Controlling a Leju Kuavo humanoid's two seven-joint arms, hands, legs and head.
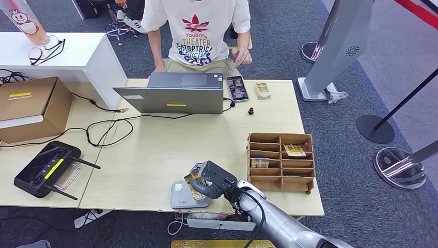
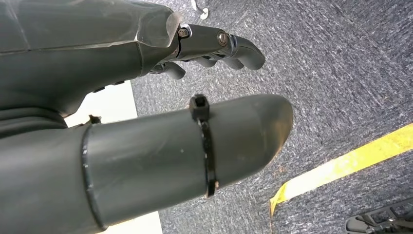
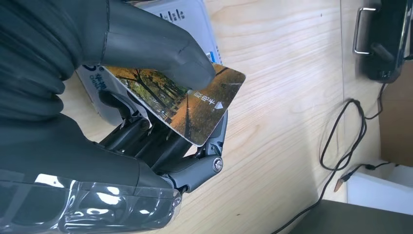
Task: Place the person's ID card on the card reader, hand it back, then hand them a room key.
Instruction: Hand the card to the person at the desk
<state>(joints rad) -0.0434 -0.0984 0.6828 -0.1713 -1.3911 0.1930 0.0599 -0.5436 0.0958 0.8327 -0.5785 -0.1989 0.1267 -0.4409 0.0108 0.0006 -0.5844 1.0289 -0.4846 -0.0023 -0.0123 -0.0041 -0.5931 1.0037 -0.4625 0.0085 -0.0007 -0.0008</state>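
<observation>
My right hand [image 1: 213, 181] pinches a card [image 1: 193, 185] printed with autumn trees, just above the grey card reader [image 1: 182, 197] at the table's near edge. The right wrist view has the thumb [image 3: 160, 48] pressing the card [image 3: 204, 109] against the fingers below it, with the reader [image 3: 192, 19] right behind. My left hand [image 2: 214, 48] hangs over the blue carpet, fingers loosely curled and holding nothing. A person in a white T-shirt [image 1: 199, 31] sits across the table. Room key cards lie in a wooden organiser [image 1: 281, 161] to my right.
A grey laptop [image 1: 175, 93], a phone [image 1: 237, 88] and another card [image 1: 262, 90] lie at the far edge. A black controller [image 1: 49, 170] and a cardboard box [image 1: 31, 108] occupy the left. Cables cross the table's middle. Stanchion bases stand on the carpet at right.
</observation>
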